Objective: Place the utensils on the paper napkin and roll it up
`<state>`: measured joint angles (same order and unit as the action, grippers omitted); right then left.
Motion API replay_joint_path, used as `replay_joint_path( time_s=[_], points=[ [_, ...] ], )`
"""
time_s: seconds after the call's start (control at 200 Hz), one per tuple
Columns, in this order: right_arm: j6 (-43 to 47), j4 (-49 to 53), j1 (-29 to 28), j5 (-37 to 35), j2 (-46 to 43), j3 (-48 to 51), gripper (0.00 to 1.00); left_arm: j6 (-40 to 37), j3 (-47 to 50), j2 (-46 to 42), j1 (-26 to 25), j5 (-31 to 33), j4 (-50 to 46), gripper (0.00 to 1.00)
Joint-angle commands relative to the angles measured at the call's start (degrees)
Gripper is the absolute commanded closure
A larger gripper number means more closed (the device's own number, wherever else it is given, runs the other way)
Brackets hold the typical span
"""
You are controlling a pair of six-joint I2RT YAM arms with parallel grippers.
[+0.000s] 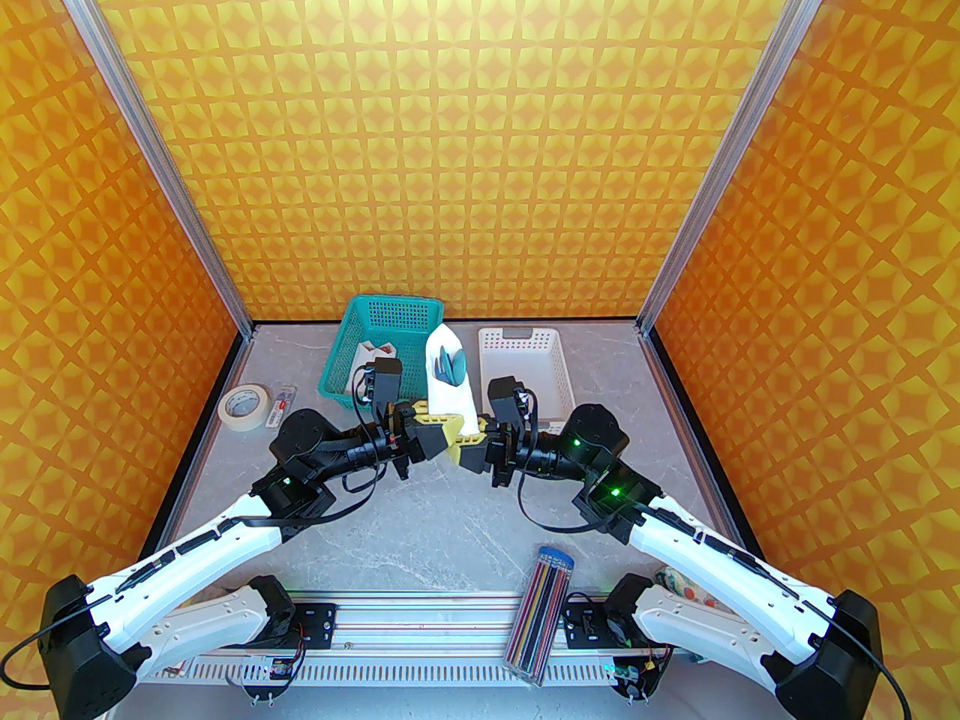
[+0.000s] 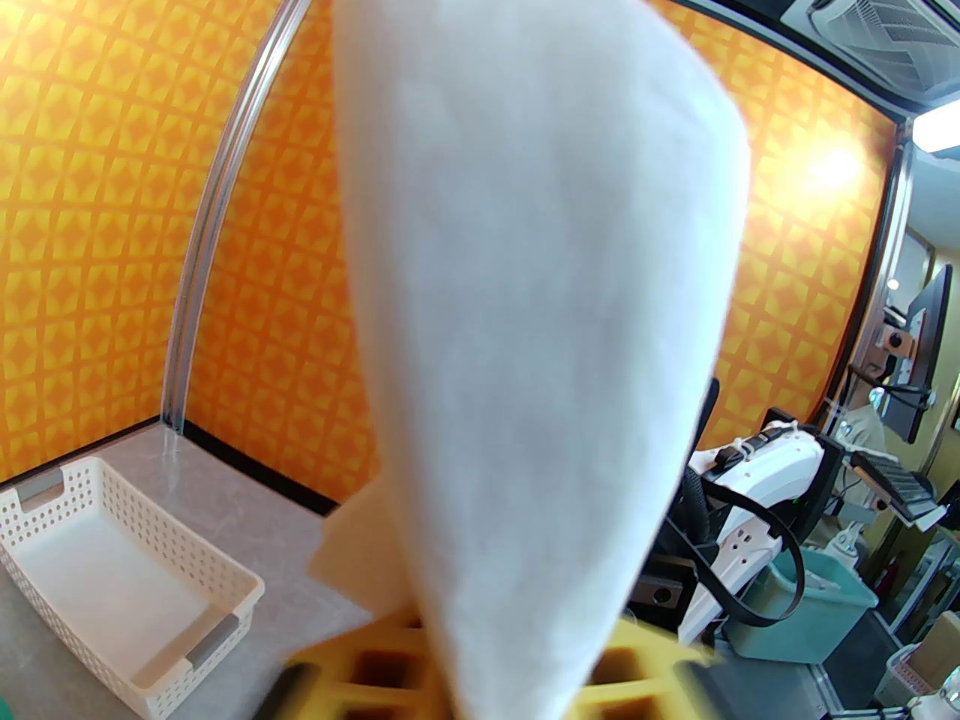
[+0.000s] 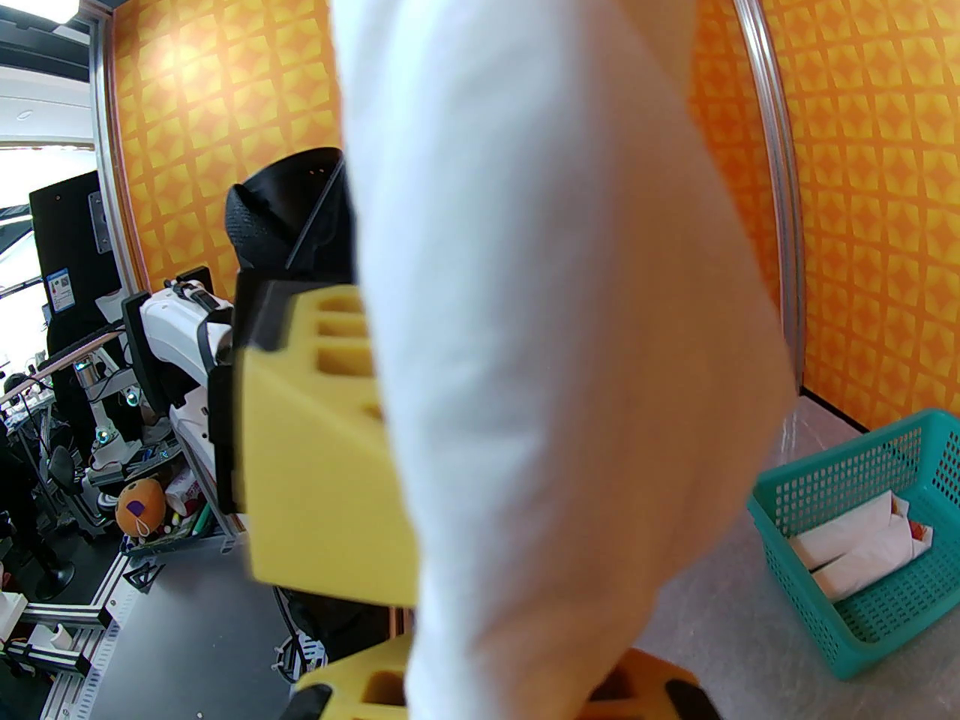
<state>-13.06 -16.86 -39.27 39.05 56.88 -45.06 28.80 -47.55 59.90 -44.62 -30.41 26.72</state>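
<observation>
The paper napkin is rolled into a white tube that stands upright above the middle of the table. The teal-green utensils poke out of its top. Both grippers meet at its lower end. My left gripper comes in from the left, its yellow fingers on either side of the roll; the blurred wrist view does not show whether they press it. My right gripper comes in from the right, shut on the roll. The left gripper's yellow finger lies against the roll's far side.
A teal basket holding white bundles with red tips stands at the back left, and a white basket at the back right. A tape roll lies at the left. A clear pencil case sits at the near edge.
</observation>
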Motion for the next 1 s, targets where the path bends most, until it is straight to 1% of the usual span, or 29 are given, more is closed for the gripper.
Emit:
replay_joint_path(
  time_s=[0.0,0.09,0.15,0.225,0.255,0.29,0.295,0.32,0.43,0.535,0.75,0.77,0.79,0.865,0.885,0.95,0.995],
  points=[
    [-0.08,-0.28,1.49,0.32,-1.64,-0.89,0.96,0.59,-1.42,-3.54,1.86,0.05,-3.7,0.57],
    [-0.12,-0.42,1.82,0.4,-1.96,-0.74,0.96,1.05,-1.23,-5.75,3.73,-0.08,-6.75,0.46],
    [-0.08,-0.45,1.82,0.57,-1.96,-0.78,0.96,2.24,-0.48,-7.16,5.14,-0.58,-6.87,0.39],
    [-0.08,-0.31,1.82,1.19,-1.79,-1.0,0.96,5.08,0.59,-8.12,6.51,-2.28,-4.88,0.23],
    [-0.31,-0.67,1.82,1.51,-1.77,-1.1,0.96,6.26,0.62,-8.07,6.5,-3.28,-4.06,0.18],
    [-0.47,-1.0,1.82,1.96,-1.58,-1.19,0.96,7.48,0.47,-7.77,6.51,-3.83,-3.47,0.1],
    [-0.52,-0.99,1.82,2.07,-1.59,-1.23,0.96,7.58,0.41,-7.73,7.33,-3.89,-3.41,0.1],
    [-0.65,-1.31,1.82,2.69,-1.42,-1.27,0.96,8.19,0.1,-7.44,8.12,-4.51,-3.03,0.0],
    [-1.09,-2.08,1.65,4.25,-0.67,-1.69,0.96,9.88,-1.98,-5.13,8.06,-7.55,-2.32,0.01],
    [-1.27,-2.78,1.23,4.96,-0.1,-1.87,0.96,10.78,-2.53,-3.09,7.93,-8.42,-0.49,0.01],
    [-1.62,-3.96,-0.02,4.96,1.36,-2.49,0.96,13.89,-3.39,2.06,7.27,-12.59,8.72,0.01],
    [-1.62,-4.09,-0.15,4.91,1.56,-2.51,0.96,13.84,-3.57,2.41,5.8,-12.77,9.09,0.01],
    [-1.7,-4.1,-0.26,4.9,1.69,-2.57,0.96,13.92,-3.66,2.72,5.41,-12.95,9.69,0.01],
    [-1.71,-4.23,-0.59,4.86,2.16,-2.82,0.96,14.48,-4.14,3.03,4.99,-13.9,11.25,0.01],
    [-1.73,-4.29,-0.63,4.81,2.29,-2.84,0.96,14.51,-4.29,4.97,4.94,-14.26,11.61,0.01],
    [-1.75,-4.4,-0.81,4.73,2.49,-3.04,0.96,14.62,-4.76,5.69,4.57,-15.29,12.25,0.0],
    [-1.79,-4.41,-0.97,4.63,2.71,-3.26,0.95,14.56,-5.01,6.03,4.22,-16.08,12.41,0.01]
  ],
)
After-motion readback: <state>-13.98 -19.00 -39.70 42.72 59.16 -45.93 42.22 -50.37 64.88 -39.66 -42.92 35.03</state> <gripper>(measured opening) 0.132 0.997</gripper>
